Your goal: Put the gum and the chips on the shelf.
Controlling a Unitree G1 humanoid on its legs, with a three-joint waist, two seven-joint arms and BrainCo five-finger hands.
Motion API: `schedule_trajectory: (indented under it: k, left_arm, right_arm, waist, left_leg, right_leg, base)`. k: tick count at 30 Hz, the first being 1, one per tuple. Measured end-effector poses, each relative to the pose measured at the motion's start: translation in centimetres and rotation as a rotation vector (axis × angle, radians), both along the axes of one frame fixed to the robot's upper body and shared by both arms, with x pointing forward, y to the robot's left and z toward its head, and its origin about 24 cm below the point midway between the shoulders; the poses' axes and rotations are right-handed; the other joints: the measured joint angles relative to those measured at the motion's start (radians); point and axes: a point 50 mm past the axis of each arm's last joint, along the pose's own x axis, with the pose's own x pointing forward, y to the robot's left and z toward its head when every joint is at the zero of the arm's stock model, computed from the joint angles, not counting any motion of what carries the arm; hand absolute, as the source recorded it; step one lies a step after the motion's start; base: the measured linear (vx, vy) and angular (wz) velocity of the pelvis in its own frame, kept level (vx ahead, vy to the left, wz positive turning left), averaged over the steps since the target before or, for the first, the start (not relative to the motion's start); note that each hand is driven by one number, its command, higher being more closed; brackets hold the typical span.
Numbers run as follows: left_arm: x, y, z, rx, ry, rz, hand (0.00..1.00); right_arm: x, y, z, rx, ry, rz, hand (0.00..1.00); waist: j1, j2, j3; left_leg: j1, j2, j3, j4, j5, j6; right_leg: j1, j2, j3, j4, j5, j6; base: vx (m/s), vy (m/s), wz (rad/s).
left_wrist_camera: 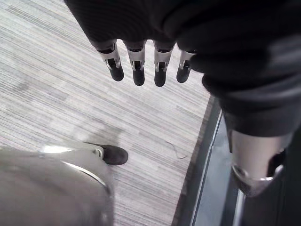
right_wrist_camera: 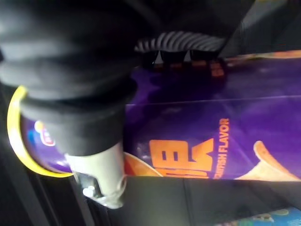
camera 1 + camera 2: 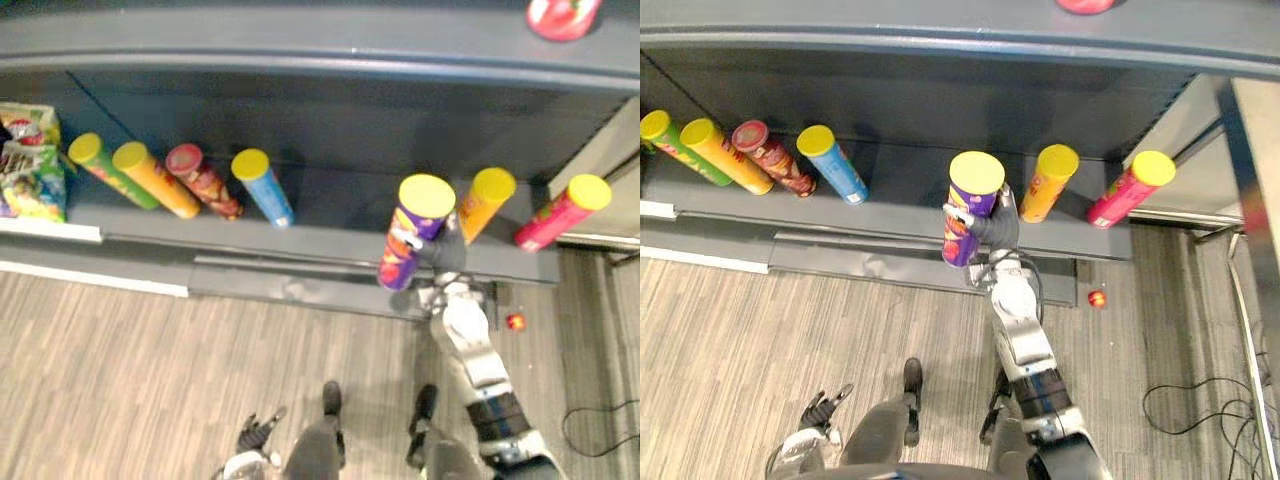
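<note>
While left hand (image 1: 137,66) hangs relaxed, right hand (image 3: 995,230) clasps the purple chips can (image 3: 973,195)

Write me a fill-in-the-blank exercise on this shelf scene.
The right hand grips the ____ can.
Its lid is ____.
The left hand is ____, holding nothing.
Of all the cans, the pink can stands farthest to the robot's ____.
Missing words: purple; yellow; open; right.
</note>
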Motion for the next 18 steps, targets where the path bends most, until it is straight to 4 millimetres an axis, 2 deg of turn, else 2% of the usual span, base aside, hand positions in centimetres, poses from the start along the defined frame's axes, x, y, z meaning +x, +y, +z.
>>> schedule_trajectory:
  k: [1, 6, 8, 12, 13, 14, 18]
  left_arm:
    - [0.7, -0.4, 0.3, -0.003, -0.022, 0.000, 0.00]
    - [2.7, -0.8, 1.6, 0.000, -0.131, 0.000, 0.00]
    - [4.2, -1.2, 2.7, 0.001, -0.200, -0.010, 0.00]
    - [5.8, -1.9, 4.2, -0.002, -0.294, -0.039, 0.00]
    - [6.2, -2.2, 4.6, -0.008, -0.320, -0.047, 0.00]
    - [7.7, -3.2, 6.3, -0.030, -0.427, -0.079, 0.00]
    - [7.9, -3.2, 6.7, -0.031, -0.449, -0.083, 0.00]
  right_arm:
    - [0.5, 0.2, 0.5, -0.006, -0.008, -0.011, 1.00]
    - [1.7, 0.5, 2.4, -0.004, -0.052, -0.049, 1.00]
    - [2.5, -0.1, 3.7, 0.010, -0.078, -0.108, 1.00]
    - [4.1, -1.4, 5.8, 0.037, -0.106, -0.224, 1.00]
    - [4.5, -1.9, 6.6, 0.055, -0.115, -0.256, 1.00]
    - [5.4, -3.2, 9.3, 0.098, -0.157, -0.364, 1.00]
    - [5.6, -3.3, 9.2, 0.096, -0.139, -0.376, 1.00]
  waist:
    - [0.001, 0.009, 0.014]
    - [0.011, 0.013, 0.063]
    - [0.019, 0.023, 0.092]
    - [0.040, 0.037, 0.125]
    - [0.046, 0.042, 0.130]
    - [0.055, 0.057, 0.162]
    - [0.064, 0.061, 0.171]
  left_leg:
    - [-0.005, -0.004, -0.011, 0.001, 0.006, 0.001]
    - [-0.028, -0.013, -0.023, 0.003, 0.016, 0.005]
    - [-0.044, -0.019, -0.042, 0.001, 0.026, 0.002]
    - [-0.063, -0.025, -0.059, -0.006, 0.048, 0.002]
    - [-0.075, -0.026, -0.067, -0.004, 0.054, 0.003]
    - [-0.101, -0.032, -0.097, -0.006, 0.074, 0.001]
    - [-0.120, -0.034, -0.096, -0.006, 0.081, 0.002]
  right_leg:
    - [-0.001, -0.005, -0.009, 0.007, -0.001, -0.001]
    - [-0.034, -0.022, -0.019, 0.050, -0.007, -0.007]
    - [-0.049, -0.032, -0.031, 0.071, -0.011, -0.008]
    - [-0.082, -0.048, -0.043, 0.118, -0.025, -0.013]
    - [-0.094, -0.054, -0.051, 0.135, -0.031, -0.014]
    - [-0.127, -0.074, -0.079, 0.197, -0.061, -0.020]
    - [-0.156, -0.085, -0.080, 0.231, -0.075, -0.024]
  base:
    - [-0.05, 0.017, 0.21]
    - [-0.08, 0.022, 0.11]
    - [-0.10, 0.012, 0.20]
    - [-0.07, -0.003, 0.17]
    - [-0.08, -0.061, 0.45]
    - [-0.08, -0.076, 0.45]
    - [0.00, -0.044, 0.12]
